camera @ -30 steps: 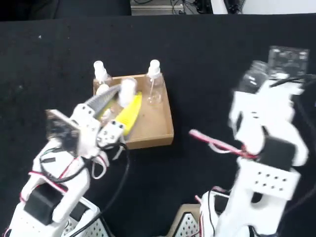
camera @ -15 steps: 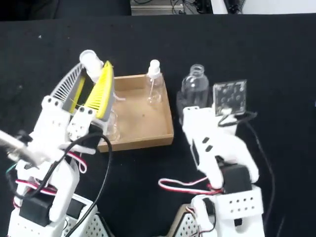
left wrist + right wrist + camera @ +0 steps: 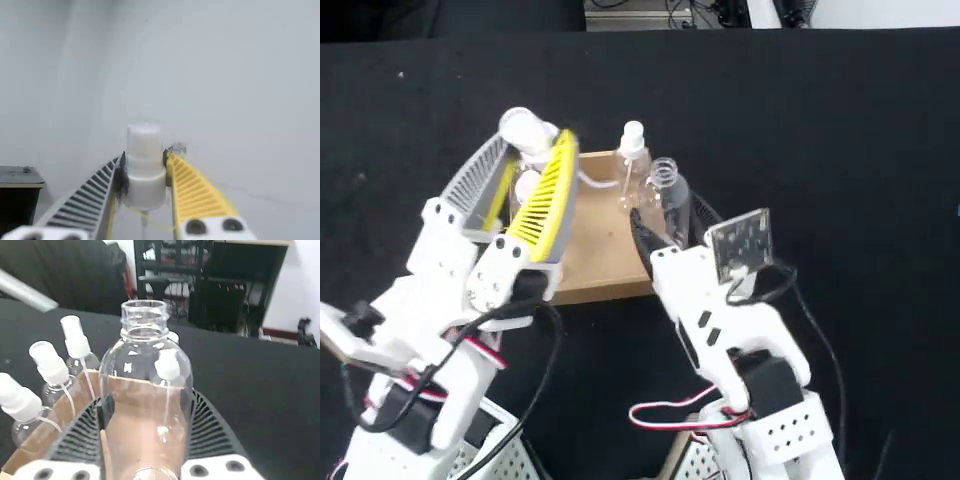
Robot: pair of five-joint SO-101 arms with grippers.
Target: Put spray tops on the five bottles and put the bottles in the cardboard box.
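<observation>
The left tool (image 3: 144,162) was clamped on the white plastic spray top (image 3: 145,175), raised over the brown cardboard box (image 3: 610,282). The right tool (image 3: 147,412) gripped the clear, uncapped plastic bottle (image 3: 145,365) upright at the box's right edge. Capping well likely needed the top centred squarely above the open neck before lowering.

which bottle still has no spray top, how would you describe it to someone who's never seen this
Find the cardboard box on the black table, in front of the two arms. By its right edge the right gripper holds a clear bottle upright. Unlike the bottles in the box, which wear white spray tops, its threaded neck is open.
</observation>
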